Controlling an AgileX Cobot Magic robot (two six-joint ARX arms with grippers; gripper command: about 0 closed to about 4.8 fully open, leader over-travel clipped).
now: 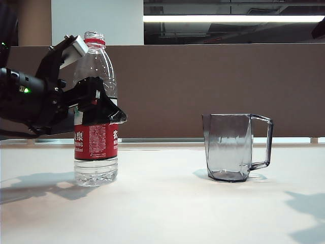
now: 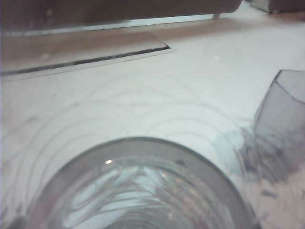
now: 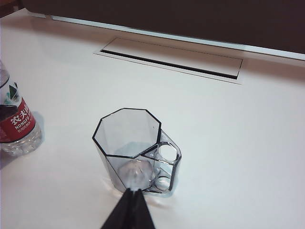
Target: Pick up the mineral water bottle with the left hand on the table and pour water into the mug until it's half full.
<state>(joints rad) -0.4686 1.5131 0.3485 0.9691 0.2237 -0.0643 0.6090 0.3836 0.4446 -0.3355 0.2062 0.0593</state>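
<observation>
The mineral water bottle [image 1: 96,66] stands upright and uncapped on the table [image 1: 167,208], at the left. My left gripper [image 1: 99,84] straddles it at mid-height, one black finger [image 1: 101,109] in front of the label and the other behind the bottle. The jaws stand wide, so it is open. In the left wrist view the bottle [image 2: 138,191] fills the near field and no fingers show. The smoky mug [image 1: 231,147] stands apart to the right, empty, handle pointing right. My right gripper [image 3: 131,193] hovers shut close by the mug [image 3: 128,138], holding nothing; the bottle [image 3: 16,126] shows at the edge of that view.
A brown partition [image 1: 213,81] runs along the table's far edge. A flush cable slot [image 3: 171,59] is set into the tabletop behind the mug. Bare white table lies between the bottle and the mug.
</observation>
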